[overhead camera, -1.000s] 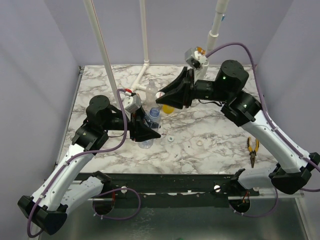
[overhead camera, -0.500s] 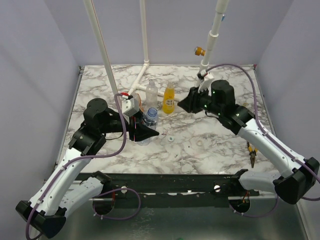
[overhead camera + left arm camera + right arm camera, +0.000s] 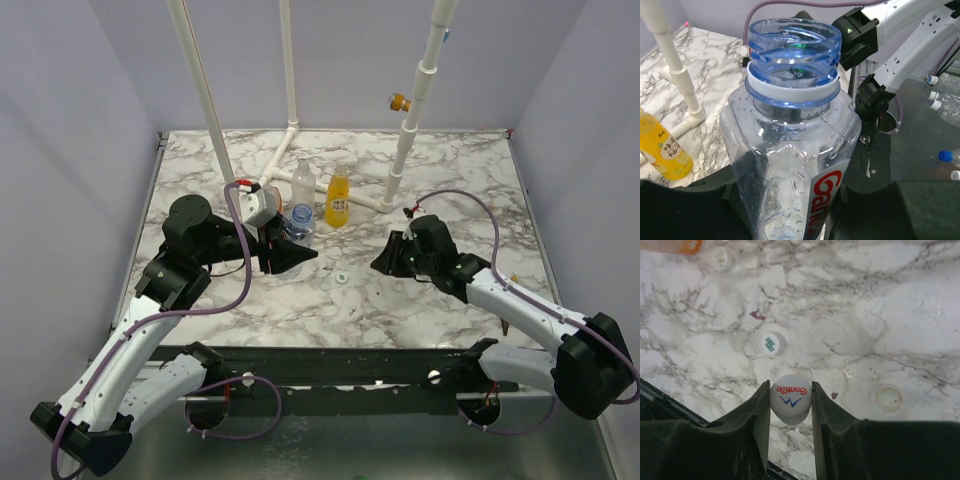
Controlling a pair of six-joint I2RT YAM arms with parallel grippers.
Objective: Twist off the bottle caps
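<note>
Left gripper (image 3: pixel 290 258) closed around body of clear blue-labelled bottle (image 3: pixel 795 165); bottle upright, neck open at top. Right gripper (image 3: pixel 386 262) low over worktop (image 3: pixel 900 300), well apart from bottle, pinching white cap (image 3: pixel 790 399) with red-blue print between fingertips. Cap with green mark (image 3: pixel 772 344) lies on worktop just beyond held one; pale cap (image 3: pixel 888 397) off to side. Yellow-orange bottle (image 3: pixel 338 200) and small clear bottle (image 3: pixel 303 183) stand just behind left gripper.

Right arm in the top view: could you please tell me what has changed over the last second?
The right gripper drew back from the clear blue-labelled plastic bottle to the right and down toward the marble table, shut on a white round screw cap. The left gripper kept hold of the bottle, its neck now open.
</note>
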